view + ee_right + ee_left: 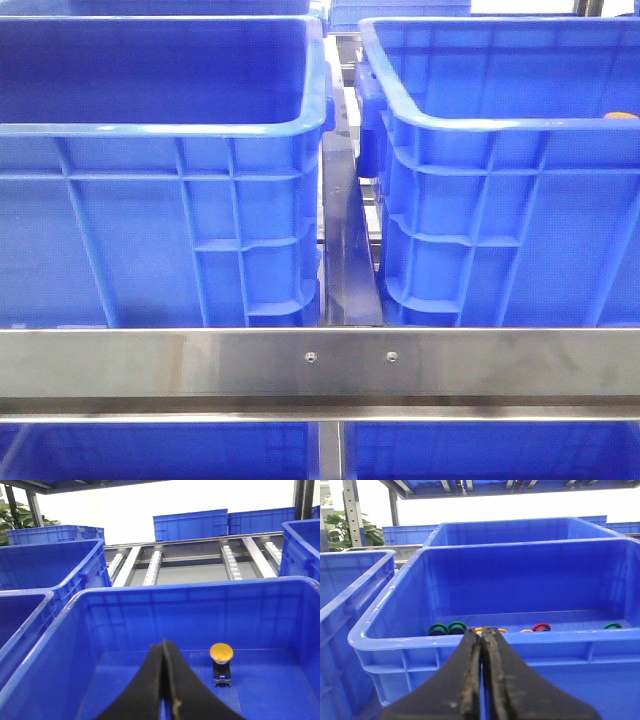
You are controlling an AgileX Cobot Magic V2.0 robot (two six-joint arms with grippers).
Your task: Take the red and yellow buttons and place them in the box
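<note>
Steel rail (200,362) runs across the near edge of the front view, two screw heads (311,357) near its middle. Behind it stand two blue crates side by side: left crate (150,230) and right crate (520,230), apart, with a narrow dark gap (345,250) between them. A speck of orange shows at the right crate's far right rim; too small to identify.

Left wrist view: left gripper (482,632) has its black fingers pressed together, nothing between them, tips poised just over the near rim of a blue bin (395,645). On the bin floor, just above the near rim in view, lie the buttons: two green buttons (448,628) at the left, a yellow-rimmed button (479,629) partly hidden behind the fingertips, a red button (541,627) further right, and another green one (613,626) near the right wall. More blue crates stand behind and to the left; a potted plant (340,530) shows at far left.

Right wrist view: right gripper (164,645) likewise closed tight and empty, over a second blue box (75,630). One yellow button (221,663) stands upright on the box floor, just right of the fingertips, not touching them. Roller conveyor tracks (190,565) lie beyond the box, with further blue crates on the far side.
</note>
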